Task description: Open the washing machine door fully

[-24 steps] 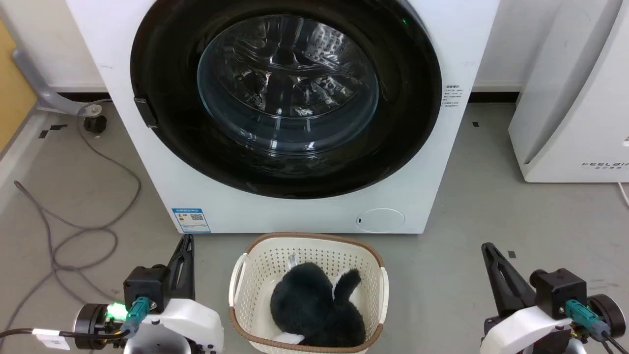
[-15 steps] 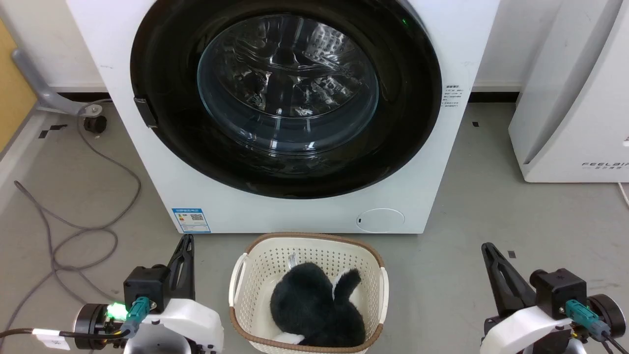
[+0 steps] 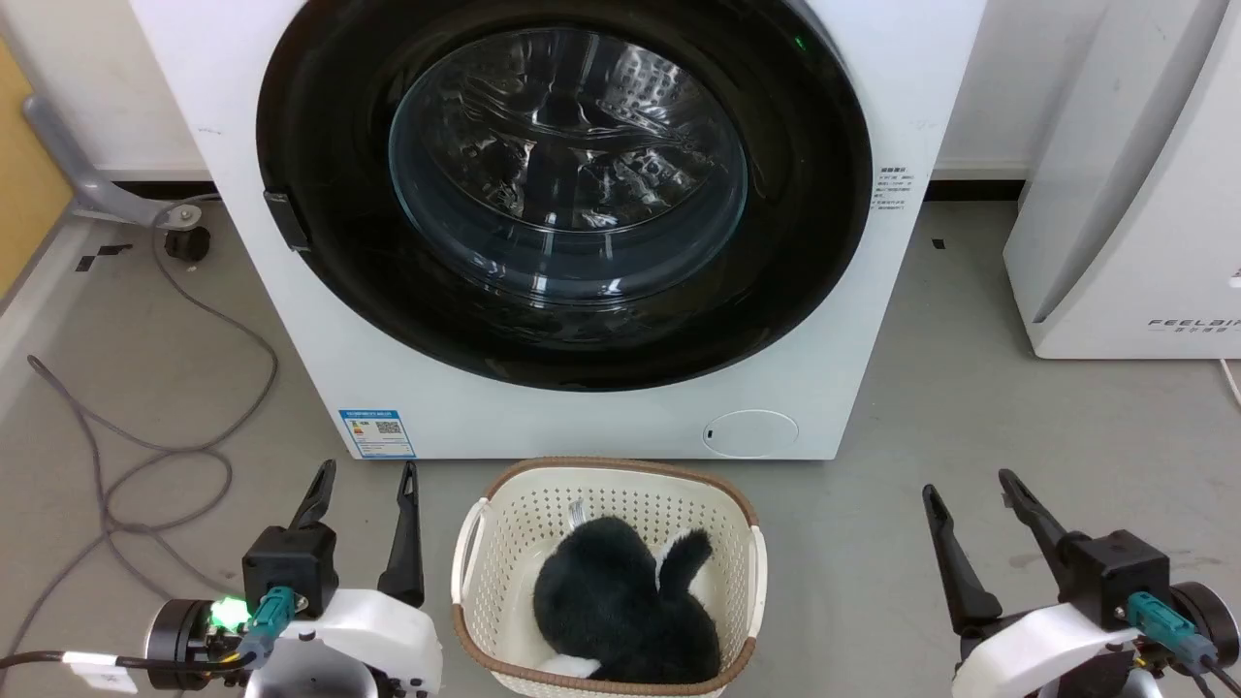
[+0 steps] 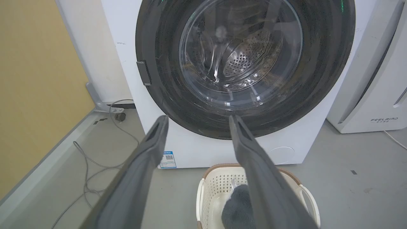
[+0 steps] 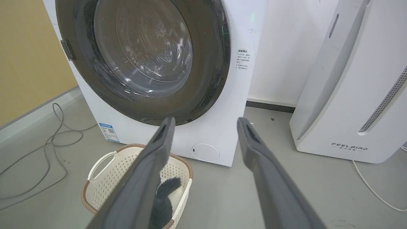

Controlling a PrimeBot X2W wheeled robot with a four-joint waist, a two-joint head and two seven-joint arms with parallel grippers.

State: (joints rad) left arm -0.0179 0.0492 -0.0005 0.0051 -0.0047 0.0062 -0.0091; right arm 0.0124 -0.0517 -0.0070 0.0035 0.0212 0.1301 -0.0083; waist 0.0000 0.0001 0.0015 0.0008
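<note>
Washing machine door [image 3: 567, 184] shut; left gripper [image 3: 366, 466] and right gripper [image 3: 969, 482] hover below, jaws apart, empty.

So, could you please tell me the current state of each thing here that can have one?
washing machine door: shut.
left pincer: open, empty.
right pincer: open, empty.
basket: upright, dark fluffy item inside.
indicator light: lit green.

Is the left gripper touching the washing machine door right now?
Apart. The head view shows the left gripper down near the floor, with the white lower panel of the washing machine between it and the washing machine door.
</note>
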